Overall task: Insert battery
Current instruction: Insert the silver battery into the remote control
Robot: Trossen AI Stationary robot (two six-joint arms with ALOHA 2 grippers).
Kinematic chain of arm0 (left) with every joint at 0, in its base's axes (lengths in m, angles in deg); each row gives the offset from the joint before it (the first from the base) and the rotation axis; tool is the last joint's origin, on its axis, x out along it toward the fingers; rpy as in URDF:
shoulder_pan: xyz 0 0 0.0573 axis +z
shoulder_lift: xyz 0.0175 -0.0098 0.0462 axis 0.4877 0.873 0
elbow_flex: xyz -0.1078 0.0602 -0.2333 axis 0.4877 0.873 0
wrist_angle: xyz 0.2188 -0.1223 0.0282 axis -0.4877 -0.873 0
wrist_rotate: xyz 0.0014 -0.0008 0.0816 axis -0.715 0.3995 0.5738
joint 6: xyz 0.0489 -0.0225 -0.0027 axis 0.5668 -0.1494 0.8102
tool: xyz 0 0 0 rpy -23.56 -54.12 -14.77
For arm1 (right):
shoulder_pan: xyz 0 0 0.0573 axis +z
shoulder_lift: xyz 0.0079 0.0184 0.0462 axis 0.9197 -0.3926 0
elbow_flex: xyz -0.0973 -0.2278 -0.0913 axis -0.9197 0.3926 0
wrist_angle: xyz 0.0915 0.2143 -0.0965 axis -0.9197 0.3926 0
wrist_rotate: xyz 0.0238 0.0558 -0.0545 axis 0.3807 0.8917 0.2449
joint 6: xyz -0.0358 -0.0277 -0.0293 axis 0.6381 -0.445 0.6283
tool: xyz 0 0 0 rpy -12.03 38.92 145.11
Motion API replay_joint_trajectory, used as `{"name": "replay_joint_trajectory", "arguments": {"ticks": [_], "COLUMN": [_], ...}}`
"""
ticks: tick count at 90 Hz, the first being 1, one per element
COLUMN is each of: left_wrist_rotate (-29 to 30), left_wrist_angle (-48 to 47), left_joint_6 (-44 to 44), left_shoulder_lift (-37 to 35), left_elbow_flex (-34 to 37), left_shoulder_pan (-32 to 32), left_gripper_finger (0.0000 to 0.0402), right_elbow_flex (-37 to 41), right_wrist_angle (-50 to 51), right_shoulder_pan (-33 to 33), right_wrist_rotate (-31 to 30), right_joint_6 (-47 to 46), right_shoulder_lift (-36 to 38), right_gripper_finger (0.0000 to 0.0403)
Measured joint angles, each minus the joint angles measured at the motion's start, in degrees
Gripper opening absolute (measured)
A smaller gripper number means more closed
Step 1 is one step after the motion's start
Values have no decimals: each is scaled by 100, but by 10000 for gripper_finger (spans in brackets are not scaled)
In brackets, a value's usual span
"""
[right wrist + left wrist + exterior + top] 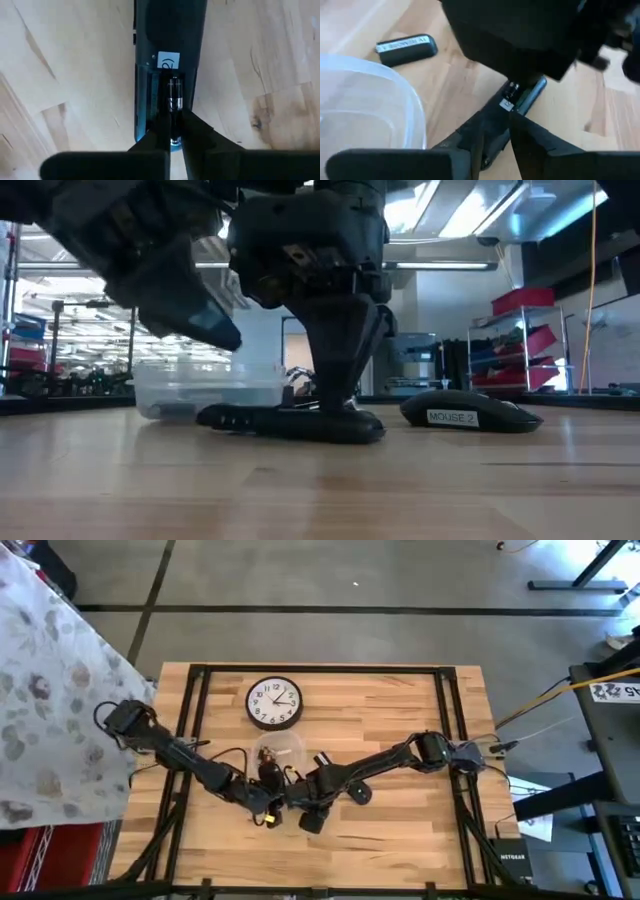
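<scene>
Right hand [172, 127] — pinching battery [173, 107] in open remote [167, 65] bay | left hand [495, 135] — slightly open, beside tub [365, 110] | wooden surface [65, 75]

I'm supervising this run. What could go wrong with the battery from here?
The battery, pinched in the right gripper, seems not fully seated in the open compartment of the remote; it may jam or sit crooked on release. The left gripper works close by, so the arms could bump.

Two dark jointed arms [190, 755], black cabling, tapered matte-black fingers [200, 137].
</scene>
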State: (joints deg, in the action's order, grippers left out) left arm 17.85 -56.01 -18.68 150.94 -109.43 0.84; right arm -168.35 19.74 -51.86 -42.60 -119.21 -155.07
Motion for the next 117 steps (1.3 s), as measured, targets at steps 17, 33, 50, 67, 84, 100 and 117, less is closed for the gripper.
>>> {"name": "replay_joint_trajectory", "arguments": {"ticks": [17,33,50,67,84,100,117], "left_wrist_rotate": [-149,-138,-147,-22,118,115,9], "left_wrist_angle": [45,334,595,619,707,1237,1630], "left_joint_6": [-85,-277,-642,-673,-717,-499,-443], "left_shoulder_lift": [79,79,79,219,330,643,1101], "left_elbow_flex": [2,0,-4,0,0,1,0], "left_shoulder_pan": [-218,-434,-590,-607,-513,-366,-222], "left_gripper_finger": [75,75,75,75,75,75,75], "right_elbow_flex": [4,4,9,11,-198,-315,-299], "right_wrist_angle": [-103,-242,-512,-669,-102,226,254], "right_shoulder_pan": [94,200,351,304,305,214,221], "right_wrist_rotate": [97,180,664,569,300,169,527], "right_joint_6": [413,912,1191,1204,906,444,384], "right_shoulder_lift": [-2,-2,-35,-31,28,45,3], "right_gripper_finger": [1,1,1,1,1,1,1]}}
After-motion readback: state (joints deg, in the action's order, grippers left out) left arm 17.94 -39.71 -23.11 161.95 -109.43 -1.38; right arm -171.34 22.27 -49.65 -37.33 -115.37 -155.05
